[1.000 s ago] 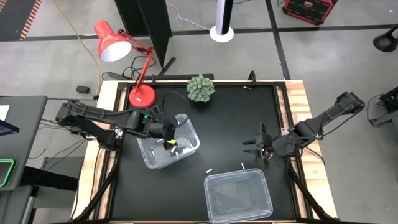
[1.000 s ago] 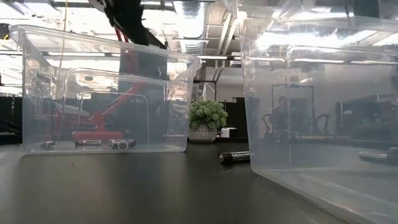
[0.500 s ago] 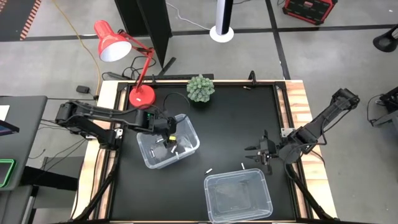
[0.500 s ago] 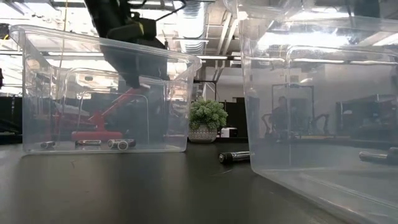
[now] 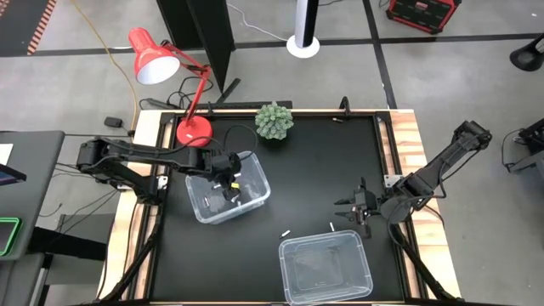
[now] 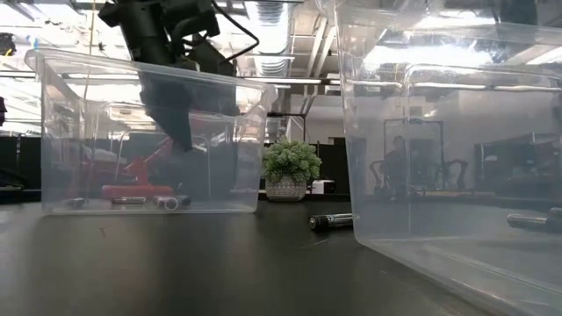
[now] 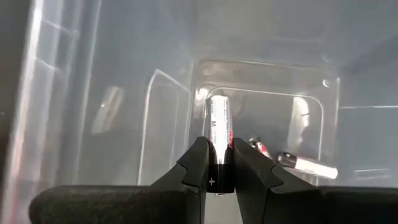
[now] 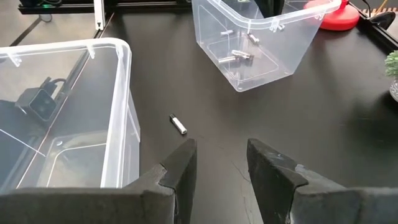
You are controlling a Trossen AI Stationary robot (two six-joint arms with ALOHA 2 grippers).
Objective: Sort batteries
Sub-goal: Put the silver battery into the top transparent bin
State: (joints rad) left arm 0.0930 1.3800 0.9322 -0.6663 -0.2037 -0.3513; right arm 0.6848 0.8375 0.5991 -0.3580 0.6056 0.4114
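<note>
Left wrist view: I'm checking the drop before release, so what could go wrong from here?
The left gripper pinches only the dark end of the battery, so it may swing or slip early. The arm leans over the clear bin and could nudge its rim. Dropped from this height, the battery might bounce among those already on the bin floor.

Held battery [image 7: 219, 149]: print present, "AA" and "+" readable.
</note>
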